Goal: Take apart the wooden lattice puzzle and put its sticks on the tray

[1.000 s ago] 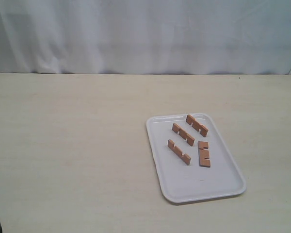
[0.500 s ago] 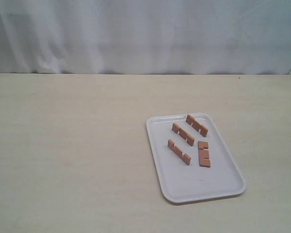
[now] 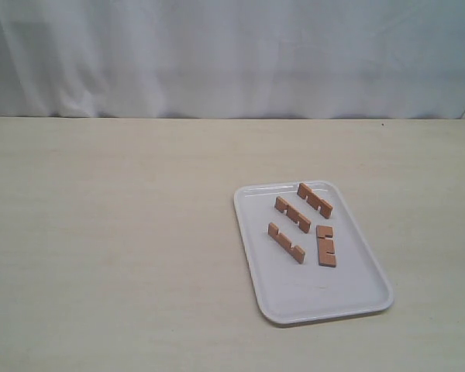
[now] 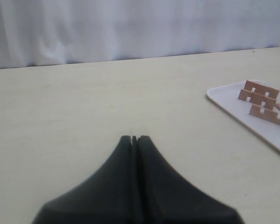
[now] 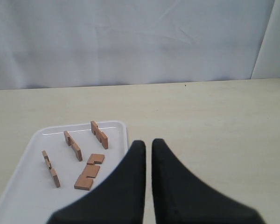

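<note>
The wooden lattice puzzle lies taken apart as several reddish-brown notched sticks on the white tray point(image 3: 318, 298), right of the table's middle. Three sticks point(image 3: 314, 200) point(image 3: 292, 214) point(image 3: 286, 242) stand on edge, slanted side by side. One stick point(image 3: 325, 246) lies flat near the tray's right rim. Neither gripper shows in the exterior view. My left gripper point(image 4: 135, 139) is shut and empty over bare table, with the tray point(image 4: 224, 100) off to one side. My right gripper point(image 5: 148, 144) is shut and empty held well above the table.
The pale wooden table point(image 3: 108, 232) extends wide to the left of the tray. A white curtain point(image 3: 217, 54) closes off the far edge.
A dark part at the lower left corner of the exterior view one second ago has left the picture. The sticks and the tray have not moved.
</note>
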Available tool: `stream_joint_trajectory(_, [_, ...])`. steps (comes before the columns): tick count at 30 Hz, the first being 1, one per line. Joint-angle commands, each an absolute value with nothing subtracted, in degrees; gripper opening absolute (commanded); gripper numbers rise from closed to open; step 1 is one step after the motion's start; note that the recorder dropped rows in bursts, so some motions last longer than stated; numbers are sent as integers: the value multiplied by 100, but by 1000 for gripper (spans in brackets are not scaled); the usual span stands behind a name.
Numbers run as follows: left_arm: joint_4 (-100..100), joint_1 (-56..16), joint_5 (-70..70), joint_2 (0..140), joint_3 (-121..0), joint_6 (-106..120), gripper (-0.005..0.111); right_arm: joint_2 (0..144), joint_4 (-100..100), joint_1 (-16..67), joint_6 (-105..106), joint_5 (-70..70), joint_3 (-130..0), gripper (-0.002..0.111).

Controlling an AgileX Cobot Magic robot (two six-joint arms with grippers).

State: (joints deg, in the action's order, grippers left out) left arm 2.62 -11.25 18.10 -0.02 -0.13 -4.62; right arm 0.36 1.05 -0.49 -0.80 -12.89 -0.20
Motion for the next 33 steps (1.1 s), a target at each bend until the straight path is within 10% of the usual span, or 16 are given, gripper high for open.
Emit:
stream_joint_trajectory(1, [232,-1105,1151,0,0,-479,0,0,111,-79,-90,-1311,0,4])
stream_joint_trajectory(33, [521,-663,1470,0,0,-479,0,0,111,-79,-90,-1311,0,4])
